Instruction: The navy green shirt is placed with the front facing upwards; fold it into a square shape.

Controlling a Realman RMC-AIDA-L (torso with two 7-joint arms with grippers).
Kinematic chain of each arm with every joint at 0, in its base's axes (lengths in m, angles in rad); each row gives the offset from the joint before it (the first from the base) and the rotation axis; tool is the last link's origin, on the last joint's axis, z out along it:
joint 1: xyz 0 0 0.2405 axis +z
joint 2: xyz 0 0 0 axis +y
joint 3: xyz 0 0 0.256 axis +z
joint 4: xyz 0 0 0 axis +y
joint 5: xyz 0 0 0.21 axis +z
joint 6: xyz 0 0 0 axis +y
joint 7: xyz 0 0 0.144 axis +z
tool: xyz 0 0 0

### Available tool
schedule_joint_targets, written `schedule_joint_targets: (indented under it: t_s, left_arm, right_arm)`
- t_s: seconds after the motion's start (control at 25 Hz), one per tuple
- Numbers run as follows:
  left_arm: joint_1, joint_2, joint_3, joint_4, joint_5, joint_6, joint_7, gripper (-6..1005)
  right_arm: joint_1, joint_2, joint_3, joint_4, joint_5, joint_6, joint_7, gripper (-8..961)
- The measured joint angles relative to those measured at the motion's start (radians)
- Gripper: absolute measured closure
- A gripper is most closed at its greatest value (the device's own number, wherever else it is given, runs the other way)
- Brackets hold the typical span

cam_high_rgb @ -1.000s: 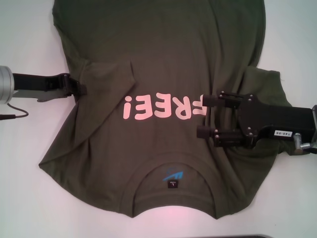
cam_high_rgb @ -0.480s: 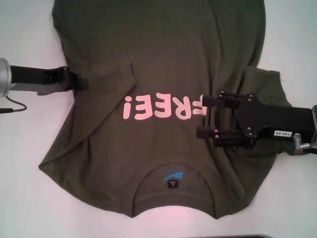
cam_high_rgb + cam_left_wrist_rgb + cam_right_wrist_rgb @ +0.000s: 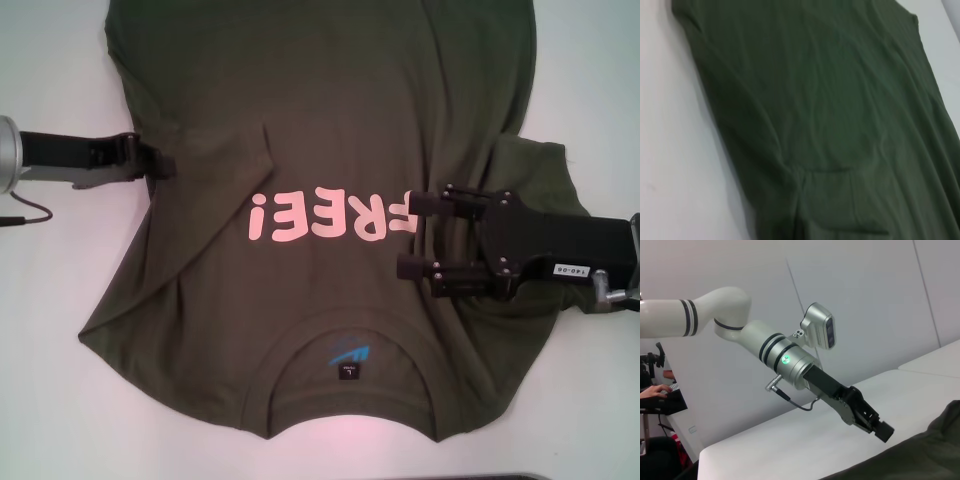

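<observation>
The head and right wrist views show left tool [image 3: 883, 431] pressed together above shirt [image 3: 330, 150]; right tool [image 3: 415, 235] spread.

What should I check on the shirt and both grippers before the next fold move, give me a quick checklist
1. navy green shirt front up, pink lettering showing: ok.
2. Its left sleeve folded in over the body: ok.
3. left gripper at the shirt's left edge: ok; whether it grips cloth: cannot tell.
4. right gripper open over the chest, beside the lettering: ok.
5. Its right sleeve folded in: not ok, it bunches under the right arm.
6. Cloth flat: not ok, creases near the collar.
</observation>
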Motion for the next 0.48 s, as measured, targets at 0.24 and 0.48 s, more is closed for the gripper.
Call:
schedule_joint_targets:
  t_s: [0.24, 0.48]
  left_arm:
    - [-0.007, 0.0, 0.005, 0.01, 0.004, -0.061, -0.034, 892]
    - [-0.012, 0.0, 0.009, 0.029, 0.005, -0.073, -0.045, 732]
  right_arm:
    - [-0.001, 0.002, 0.0, 0.0, 0.001, 0.001, 0.0, 64]
    - [-0.002, 0.002, 0.0, 0.0, 0.002, 0.002, 0.0, 64]
